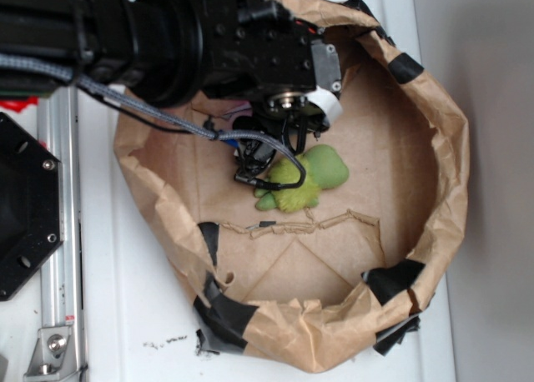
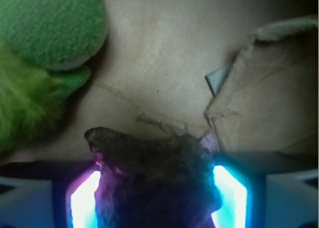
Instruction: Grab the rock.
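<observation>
The rock (image 2: 154, 163) is a dark brown, rough chunk that fills the gap between my two glowing pads (image 2: 84, 198) in the wrist view. It touches both pads, and its front end sticks out past them over the brown paper floor. My gripper (image 2: 157, 193) is shut on the rock. In the exterior view my gripper (image 1: 254, 161) hangs inside the paper basin, just left of the green plush toy (image 1: 304, 178). There the arm and fingers hide the rock.
The crumpled brown paper basin (image 1: 442, 148), patched with black tape, rings the work area. The green plush toy (image 2: 40, 49) lies close on the left in the wrist view. A torn paper flap (image 2: 259, 88) rises on the right. A metal rail (image 1: 58, 232) runs along the left.
</observation>
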